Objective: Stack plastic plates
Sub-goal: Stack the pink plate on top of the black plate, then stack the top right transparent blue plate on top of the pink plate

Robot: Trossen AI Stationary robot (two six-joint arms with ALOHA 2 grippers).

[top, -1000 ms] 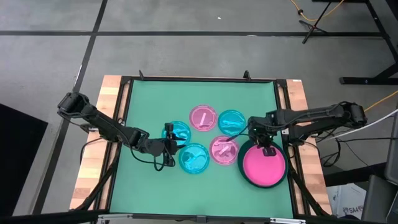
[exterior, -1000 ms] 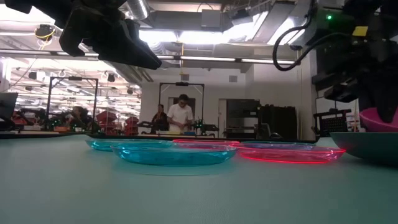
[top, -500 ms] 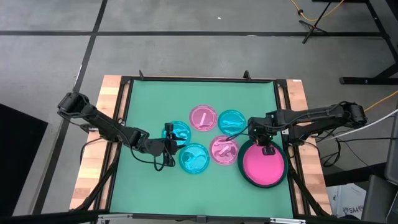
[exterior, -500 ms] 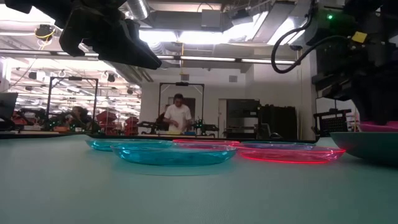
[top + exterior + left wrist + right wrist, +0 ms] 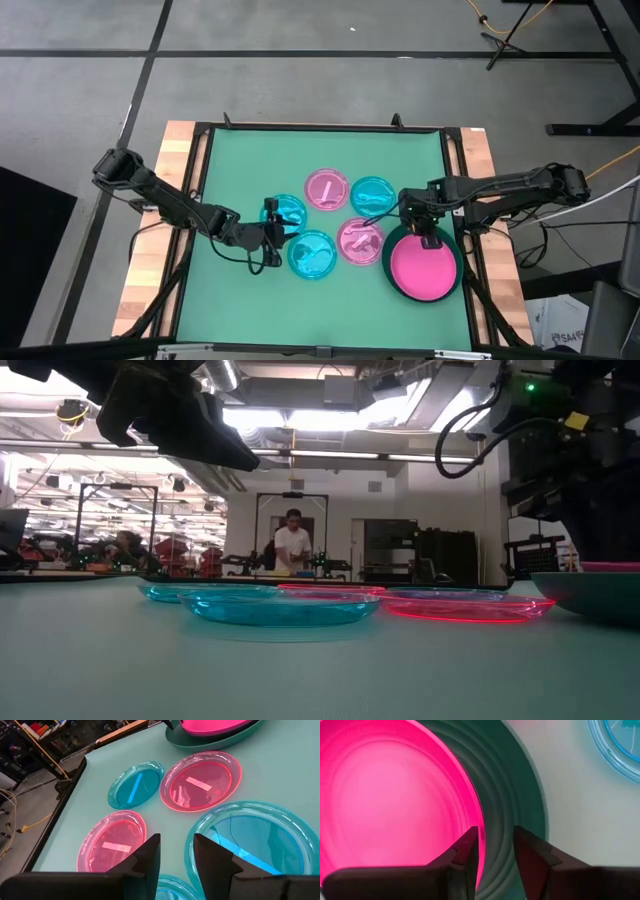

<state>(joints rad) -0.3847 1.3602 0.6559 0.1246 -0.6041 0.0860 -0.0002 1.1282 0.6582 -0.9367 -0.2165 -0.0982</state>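
My right gripper (image 5: 492, 851) stood slightly parted, gripping nothing, over the round hot pink plastic plate (image 5: 423, 267) lying in the large dark green plate (image 5: 392, 248). My left gripper (image 5: 175, 857) hovered, fingers apart, empty.

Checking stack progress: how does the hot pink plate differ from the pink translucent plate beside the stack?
The hot pink plate is opaque; the pink translucent plate is see-through. The hot pink plate sits inside the dark green plate, while the translucent one lies alone on the mat. The hot pink plate is larger. The right claw hovers at its rim; nothing touches the translucent one. Both are round and pink.
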